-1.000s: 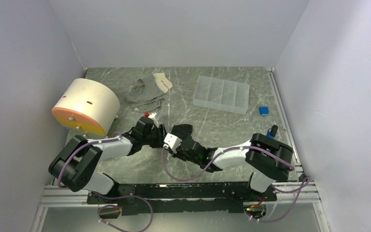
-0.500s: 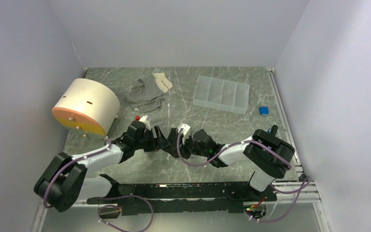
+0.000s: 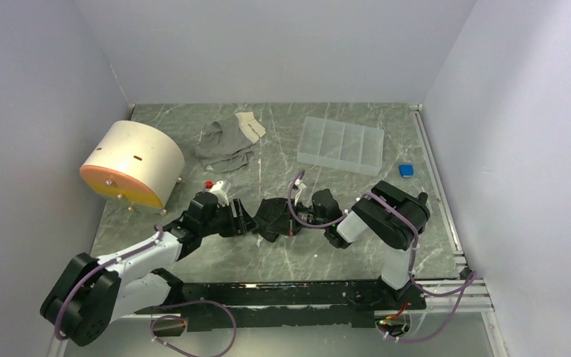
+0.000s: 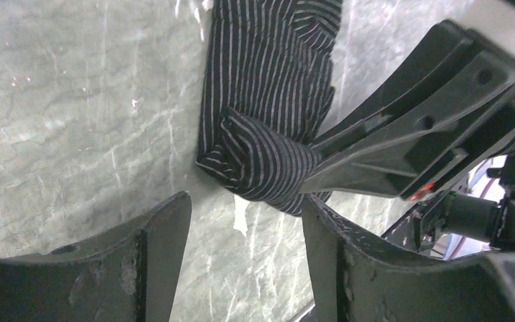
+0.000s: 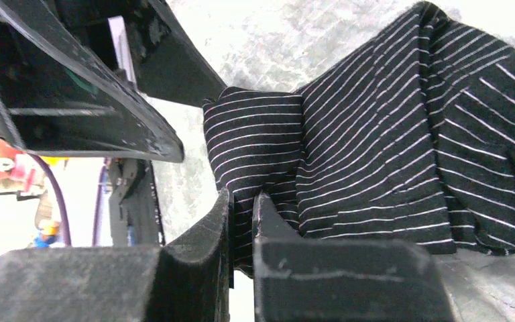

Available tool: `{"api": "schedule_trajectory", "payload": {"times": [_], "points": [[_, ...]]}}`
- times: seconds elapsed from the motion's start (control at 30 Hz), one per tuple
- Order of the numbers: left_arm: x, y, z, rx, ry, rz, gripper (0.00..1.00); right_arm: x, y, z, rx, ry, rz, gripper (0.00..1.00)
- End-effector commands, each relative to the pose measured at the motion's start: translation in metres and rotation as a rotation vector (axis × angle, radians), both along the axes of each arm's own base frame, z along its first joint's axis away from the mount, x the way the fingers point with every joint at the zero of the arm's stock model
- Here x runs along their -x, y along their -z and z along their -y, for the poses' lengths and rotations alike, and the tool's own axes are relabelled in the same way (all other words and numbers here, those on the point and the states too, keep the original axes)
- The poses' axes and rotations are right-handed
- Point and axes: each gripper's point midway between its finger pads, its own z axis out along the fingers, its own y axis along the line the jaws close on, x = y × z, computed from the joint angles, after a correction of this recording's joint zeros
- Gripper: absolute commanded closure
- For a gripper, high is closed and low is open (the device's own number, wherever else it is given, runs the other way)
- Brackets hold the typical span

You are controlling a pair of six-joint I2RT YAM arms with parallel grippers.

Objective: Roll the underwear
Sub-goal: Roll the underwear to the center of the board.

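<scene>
The striped underwear (image 3: 271, 217) lies on the desk (image 3: 357, 249) nearer the arms than the clear divided box (image 3: 340, 145). It is a partly rolled strip, its long axis running away from the left gripper (image 4: 241, 208), rolled end nearest it. The right gripper (image 5: 241, 201) has its jaws clenched on that rolled end, while the left jaws stand released just short of it.

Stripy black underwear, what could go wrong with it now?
The right gripper pinches only a small fold of the black underwear with white stripes, so a pull could slip off it or undo the roll. The left gripper is open next to the rolled end and holds nothing, so that end may loosen. The two grippers are very close together and might bump.
</scene>
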Motion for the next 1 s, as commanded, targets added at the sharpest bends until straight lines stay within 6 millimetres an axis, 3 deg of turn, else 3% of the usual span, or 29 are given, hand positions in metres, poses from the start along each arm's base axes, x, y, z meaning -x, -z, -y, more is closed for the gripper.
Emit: {"api": "schedule_trajectory", "payload": {"times": [0.0, 0.3, 0.5, 0.67, 0.8, 0.97], "points": [[-0.009, -0.003, 0.007, -0.017, 0.05, 0.044, 0.34, 0.016, 0.028, 0.011, 0.039, -0.014, -0.237, 0.97], [-0.037, 0.003, 0.015, -0.074, 0.038, 0.047, 0.35, 0.003, 0.033, 0.011, 0.055, 0.021, -0.285, 0.92], [-0.037, 0.042, 0.002, -0.184, 0.012, -0.028, 0.45, -0.004, 0.029, 0.013, 0.073, 0.026, -0.288, 0.79], [-0.032, 0.058, 0.001, -0.193, 0.022, -0.05, 0.48, -0.009, 0.023, 0.015, 0.13, 0.025, -0.256, 0.67], [-0.031, 0.065, -0.003, -0.241, 0.031, -0.067, 0.49, -0.02, 0.006, 0.02, 0.2, 0.035, -0.142, 0.57], [-0.032, 0.066, -0.006, -0.274, 0.032, -0.07, 0.5, -0.032, -0.013, 0.026, 0.417, 0.065, 0.172, 0.53]]}}
